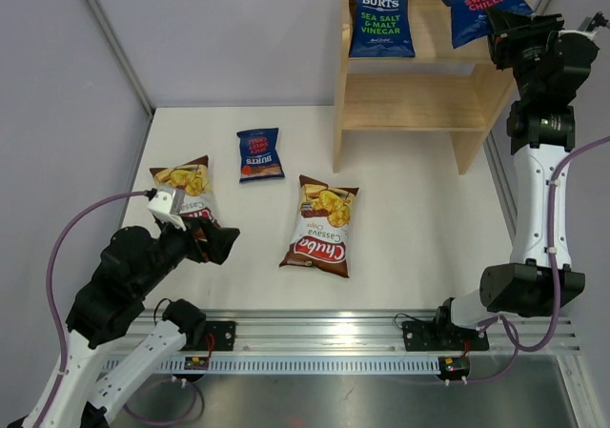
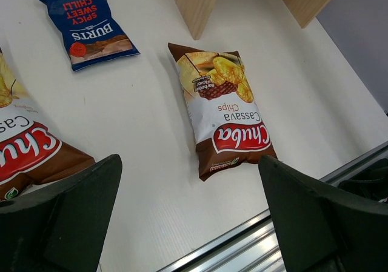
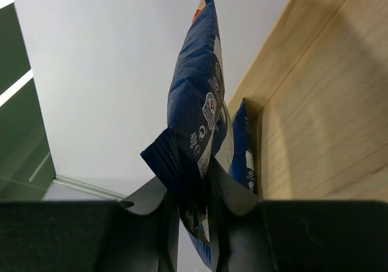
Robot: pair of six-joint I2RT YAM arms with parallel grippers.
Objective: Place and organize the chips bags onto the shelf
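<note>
On the bench (image 1: 419,218), the shelf's (image 1: 410,104) top tier held one upright BURTS bag (image 1: 380,24). Two Chuba bags (image 1: 322,226) (image 1: 186,182) and another BURTS bag (image 1: 259,153) lay flat, long axes near-to-far. The right hand (image 3: 193,208) clamped a third BURTS bag (image 1: 474,4), tilted, over that tier; the left hand (image 2: 189,163) gaped wide

Far right of table (image 1: 410,237): shelf (image 1: 410,104). Top tier, left end: sea-salt bag (image 1: 381,23), standing. Above the right end: held chilli bag (image 1: 474,4), clamped in right gripper (image 3: 193,214). On table, left of shelf: second chilli bag (image 1: 259,153). Nearer, mid-table: centre Chuba bag (image 1: 322,225). Left of it, apart: left Chuba bag (image 1: 186,182).
</note>
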